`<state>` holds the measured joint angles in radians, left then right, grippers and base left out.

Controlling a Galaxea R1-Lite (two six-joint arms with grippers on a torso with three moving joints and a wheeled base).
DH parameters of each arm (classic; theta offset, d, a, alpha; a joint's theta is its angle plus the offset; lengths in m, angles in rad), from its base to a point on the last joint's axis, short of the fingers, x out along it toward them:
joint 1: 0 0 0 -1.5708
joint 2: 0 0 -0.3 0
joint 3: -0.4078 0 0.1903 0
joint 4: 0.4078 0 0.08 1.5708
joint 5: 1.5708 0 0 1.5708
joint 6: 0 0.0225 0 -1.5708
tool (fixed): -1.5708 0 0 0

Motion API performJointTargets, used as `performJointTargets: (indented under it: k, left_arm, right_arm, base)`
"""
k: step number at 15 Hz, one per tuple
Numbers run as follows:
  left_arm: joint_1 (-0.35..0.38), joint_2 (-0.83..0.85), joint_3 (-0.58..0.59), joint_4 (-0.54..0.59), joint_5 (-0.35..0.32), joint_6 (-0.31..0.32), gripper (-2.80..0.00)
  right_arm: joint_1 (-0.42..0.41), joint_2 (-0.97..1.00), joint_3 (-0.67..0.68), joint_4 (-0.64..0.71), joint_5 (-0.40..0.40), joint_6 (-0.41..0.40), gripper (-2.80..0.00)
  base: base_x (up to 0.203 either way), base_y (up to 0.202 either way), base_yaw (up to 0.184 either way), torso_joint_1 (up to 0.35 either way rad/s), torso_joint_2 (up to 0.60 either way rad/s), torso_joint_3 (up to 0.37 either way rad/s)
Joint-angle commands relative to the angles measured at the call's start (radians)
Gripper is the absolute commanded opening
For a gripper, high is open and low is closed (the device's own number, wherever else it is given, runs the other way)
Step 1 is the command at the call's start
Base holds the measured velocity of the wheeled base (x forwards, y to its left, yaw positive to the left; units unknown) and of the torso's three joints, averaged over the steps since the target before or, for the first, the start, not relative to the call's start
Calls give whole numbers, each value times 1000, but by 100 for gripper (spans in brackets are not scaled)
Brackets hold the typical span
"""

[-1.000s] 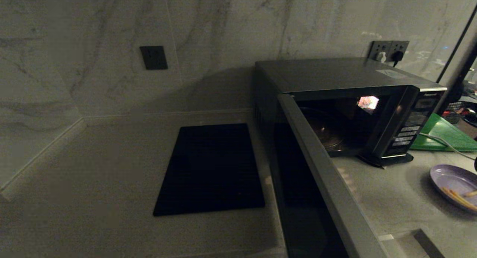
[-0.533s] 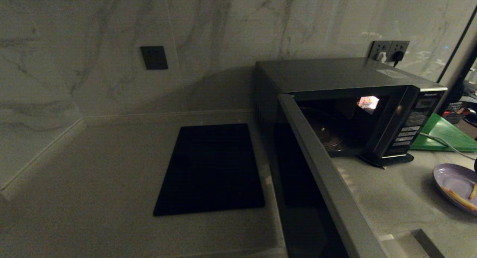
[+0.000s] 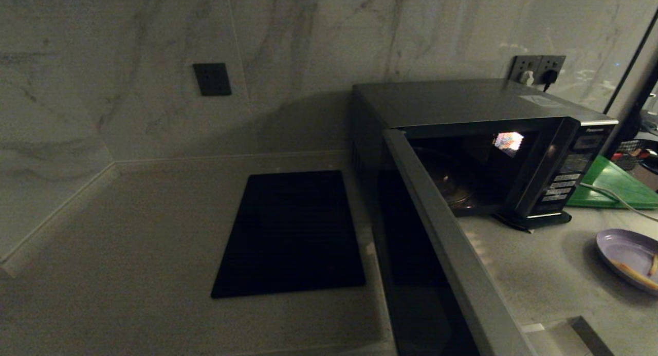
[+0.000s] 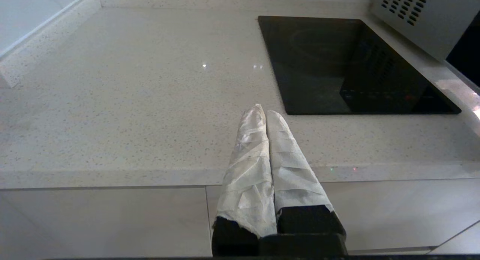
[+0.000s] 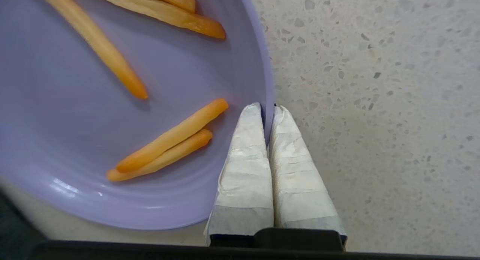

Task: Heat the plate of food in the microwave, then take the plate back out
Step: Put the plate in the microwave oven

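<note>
The left gripper (image 4: 265, 113) is parked over the front edge of the pale speckled counter (image 4: 131, 102), its wrapped fingers pressed together on nothing. Beside it lies the flat black glass cooktop, its long axis running from the counter's front toward the marble wall. Next comes the microwave (image 3: 462, 101), a boxy black-and-silver oven whose long side runs across the counter; its door (image 3: 442, 243) stands swung wide open toward the robot, and the dark cavity shows a small bright reflection. Its button panel (image 3: 563, 184) sits on the right end. Behind lies a green board (image 3: 611, 184). Farthest right, the plate of food (image 3: 624, 253) rests on the counter, round, shallow, pale lavender, carrying thin orange-tan sticks that point different ways. The right gripper (image 5: 268, 109) is clamped on the plate's rim, one finger inside and one outside
</note>
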<state>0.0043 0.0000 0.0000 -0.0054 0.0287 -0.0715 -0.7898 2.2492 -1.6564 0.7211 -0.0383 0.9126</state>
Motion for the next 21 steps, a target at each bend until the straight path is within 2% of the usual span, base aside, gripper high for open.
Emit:
performJointTargets:
  k: [1,21]
  left_arm:
    - [0,2,0,-1,0,-1,-280]
    - [0,2,0,-1,0,-1,-280]
  right_arm:
    - [0,-22,4,1,0,5,-280]
    - [-2,-197,105,1,6,-17,-280]
  base:
    - [0,0,0,0,0,0]
    - [0,0,0,0,0,0]
